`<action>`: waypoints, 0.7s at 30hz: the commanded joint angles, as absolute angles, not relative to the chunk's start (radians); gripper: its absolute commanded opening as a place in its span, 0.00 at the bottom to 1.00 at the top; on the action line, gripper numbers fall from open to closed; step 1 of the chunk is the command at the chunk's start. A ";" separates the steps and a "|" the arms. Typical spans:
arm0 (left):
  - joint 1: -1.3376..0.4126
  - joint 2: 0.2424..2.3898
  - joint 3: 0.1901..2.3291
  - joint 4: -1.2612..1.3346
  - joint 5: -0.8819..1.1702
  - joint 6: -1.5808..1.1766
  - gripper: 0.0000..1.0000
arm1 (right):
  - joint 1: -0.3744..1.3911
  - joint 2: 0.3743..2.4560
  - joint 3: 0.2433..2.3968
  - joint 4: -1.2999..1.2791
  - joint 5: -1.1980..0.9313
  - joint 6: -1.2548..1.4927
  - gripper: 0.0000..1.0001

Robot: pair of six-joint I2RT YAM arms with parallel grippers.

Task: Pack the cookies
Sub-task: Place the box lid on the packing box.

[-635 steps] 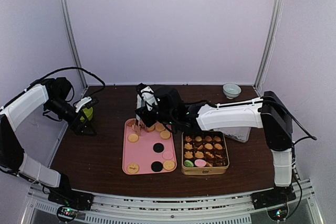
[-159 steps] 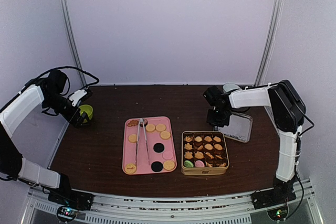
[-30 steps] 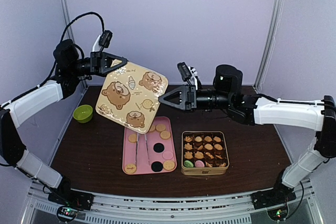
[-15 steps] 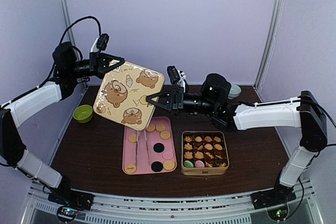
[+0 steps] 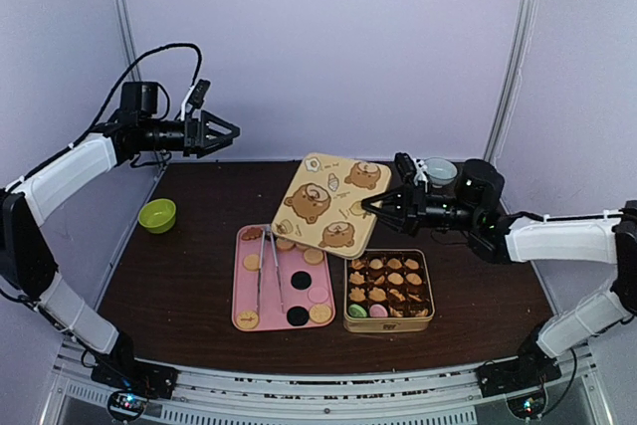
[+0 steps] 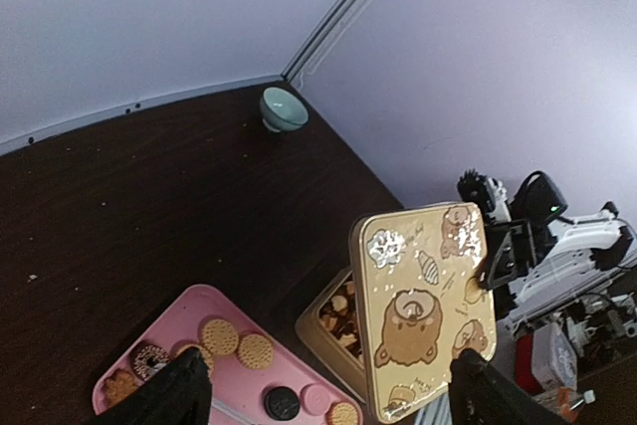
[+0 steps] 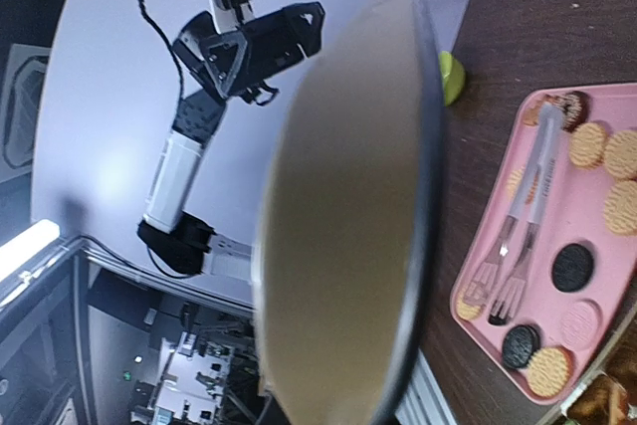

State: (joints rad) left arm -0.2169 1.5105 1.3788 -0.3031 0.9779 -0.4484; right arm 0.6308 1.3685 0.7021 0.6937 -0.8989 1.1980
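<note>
the step in hand looks like closing the box. the right claw (image 5: 378, 204) pinches one edge of a square golden metal lid (image 5: 326, 204) printed with cartoon bears and an ice-cream cone. it holds the lid tilted in the air, picture side up, over the far end of a pink rectangular tray (image 5: 267, 298) and just left of an open square gold tin (image 5: 388, 326). the left claw (image 5: 227, 134) hangs high at the left, fingers spread with nothing between them, well apart from the lid.

small tan cookies (image 5: 388, 281) fill the tin in rows, with a green and a pink disc in its near left corner. more rounds, tan, black and pink, lie loose on the tray beside a pair of metal tongs (image 5: 267, 271). tin and tray sit on the dark brown surface (image 5: 179, 286).

next, i judge, the lid has to swing right, level out and come down with its corners matched to the tin's rim; a skewed lid would catch. the cookies on the tray suggest packing is not complete. no brand or writing can be read on lid or tin.
</note>
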 commanded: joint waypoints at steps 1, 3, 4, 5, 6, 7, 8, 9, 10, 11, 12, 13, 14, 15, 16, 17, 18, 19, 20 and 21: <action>-0.265 1.572 1.456 -0.687 0.830 0.002 0.85 | 0.588 1.238 0.629 0.236 -0.925 0.938 0.00; -0.309 1.586 1.450 -0.722 0.796 0.077 0.85 | 0.574 1.208 0.572 0.221 -0.922 0.940 0.00; -0.329 1.595 1.448 -0.739 0.781 0.110 0.85 | 0.570 1.197 0.548 0.213 -0.922 0.938 0.00; -0.353 1.604 1.449 -0.765 0.765 0.147 0.85 | 0.567 1.186 0.525 0.208 -0.918 0.939 0.00; -0.375 1.617 1.452 -0.787 0.748 0.185 0.85 | 0.565 1.177 0.504 0.207 -0.914 0.940 0.00; -0.400 1.628 1.453 -0.806 0.731 0.218 0.85 | 0.564 1.166 0.483 0.206 -0.910 0.944 0.00; -0.424 1.642 1.455 -0.822 0.713 0.254 0.84 | 0.562 1.155 0.466 0.199 -0.904 0.943 0.00; -0.449 1.655 1.456 -0.841 0.694 0.287 0.84 | 0.559 1.142 0.453 0.188 -0.899 0.940 0.00; -0.472 1.669 1.459 -0.856 0.678 0.320 0.84 | 0.555 1.128 0.443 0.175 -0.893 0.936 0.00; -0.493 1.683 1.463 -0.869 0.663 0.349 0.83 | 0.551 1.108 0.432 0.163 -0.886 0.932 0.00; -0.517 1.695 1.465 -0.874 0.648 0.371 0.82 | 0.543 1.094 0.422 0.149 -0.878 0.928 0.00; -0.539 1.707 1.468 -0.875 0.633 0.388 0.82 | 0.536 1.081 0.413 0.136 -0.872 0.925 0.00; -0.561 1.721 1.475 -0.880 0.620 0.405 0.82 | 0.528 1.071 0.403 0.133 -0.869 0.926 0.00; -0.581 1.738 1.485 -0.889 0.611 0.423 0.81 | 0.521 1.062 0.393 0.133 -0.868 0.930 0.00; -0.599 1.756 1.499 -0.902 0.604 0.437 0.81 | 0.517 1.054 0.385 0.131 -0.866 0.933 0.00; -0.618 1.773 1.514 -0.915 0.599 0.452 0.81 | 0.513 1.047 0.377 0.129 -0.862 0.934 0.00; -0.633 1.790 1.525 -0.925 0.594 0.465 0.80 | 0.510 1.039 0.366 0.129 -0.860 0.934 0.00; -0.649 1.804 1.535 -0.930 0.587 0.476 0.80 | 0.509 1.033 0.362 0.126 -0.856 0.935 0.00; -0.664 1.818 1.544 -0.931 0.579 0.486 0.80 | 0.507 1.030 0.356 0.122 -0.853 0.932 0.00; -0.676 1.831 1.550 -0.931 0.568 0.494 0.80 | 0.505 1.028 0.353 0.115 -0.853 0.927 0.00</action>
